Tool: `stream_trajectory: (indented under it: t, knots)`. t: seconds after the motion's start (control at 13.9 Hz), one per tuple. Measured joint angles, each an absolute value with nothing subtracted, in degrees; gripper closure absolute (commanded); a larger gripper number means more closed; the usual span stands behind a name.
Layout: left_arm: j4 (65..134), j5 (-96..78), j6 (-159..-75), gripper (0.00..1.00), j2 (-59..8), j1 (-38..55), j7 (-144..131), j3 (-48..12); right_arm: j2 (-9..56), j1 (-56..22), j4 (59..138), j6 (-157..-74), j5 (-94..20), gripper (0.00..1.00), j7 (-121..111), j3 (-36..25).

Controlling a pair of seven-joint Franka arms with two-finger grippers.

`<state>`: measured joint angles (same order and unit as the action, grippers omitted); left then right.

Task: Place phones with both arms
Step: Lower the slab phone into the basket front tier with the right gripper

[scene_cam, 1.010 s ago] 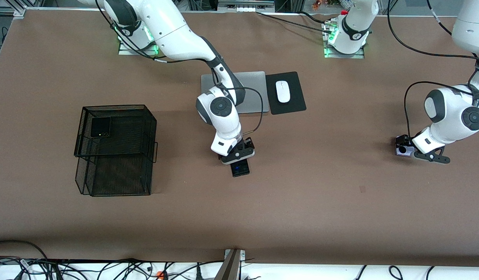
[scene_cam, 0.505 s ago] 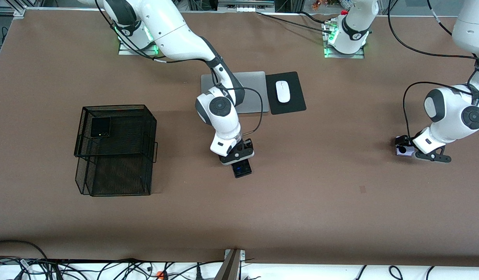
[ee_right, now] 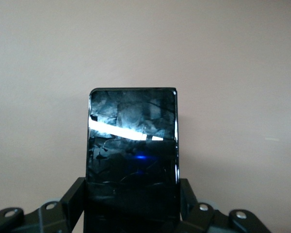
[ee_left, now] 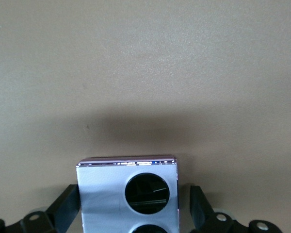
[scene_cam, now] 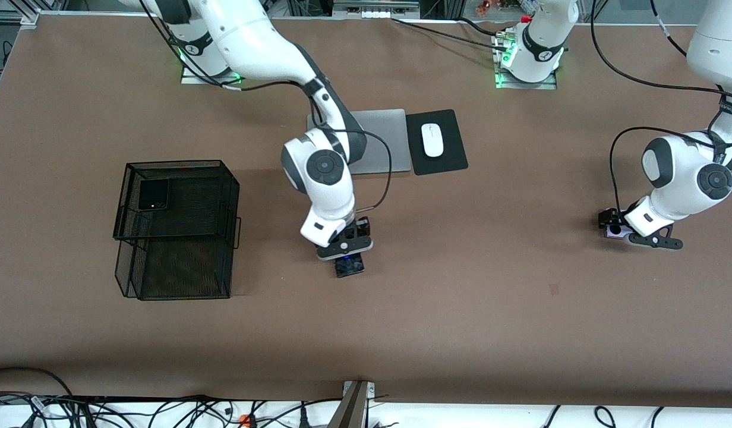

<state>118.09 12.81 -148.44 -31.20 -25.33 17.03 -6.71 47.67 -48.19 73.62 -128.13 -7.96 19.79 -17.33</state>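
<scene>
The right tool (scene_cam: 346, 254) is clenched on the long black slab phone (scene_cam: 349, 266) at mid-bench, nearer the front camera than the closed grey laptop (scene_cam: 382, 139) and the white mouse (scene_cam: 432, 139) on its black mat (scene_cam: 446, 154). Toward the left arm's end of the brown bench (scene_cam: 461, 309), the left tool (scene_cam: 611, 227) stands released, fingers (ee_left: 65, 211) either side of the small pale lavender-white phone (ee_left: 127, 191) without gripping it. The small squarish black folded phone (scene_cam: 153, 194) lies on the upper tier of the black wire-mesh tray (scene_cam: 176, 229), well apart toward the right arm's end.
</scene>
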Motion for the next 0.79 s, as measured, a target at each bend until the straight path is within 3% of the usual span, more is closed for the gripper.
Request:
stream_trajectory:
  t: [0.36, 0.58, 0.72, 0.79]
  knots:
    - [118.1, 12.8, -149.5, 0.01, -32.0, -25.4, 17.0, -6.7, 37.2, -47.7, 74.2, -108.8, -7.9, 0.97, 12.9, -28.8]
    - [118.1, 12.8, -149.6, 0.48, -32.0, -25.4, 17.0, -6.7, 32.3, -47.1, 79.9, -106.3, -8.0, 0.97, 4.5, -35.4]
    - [118.1, 12.8, -149.2, 0.89, -31.5, -25.4, 17.0, -6.8, 28.3, -46.5, 87.0, -106.5, -8.0, 0.99, 2.9, -38.0]
    - [118.1, 12.8, -149.3, 1.00, -31.5, -25.4, 16.9, -6.7, 26.0, -46.5, 91.1, -107.1, -8.0, 0.99, 2.6, -38.8]
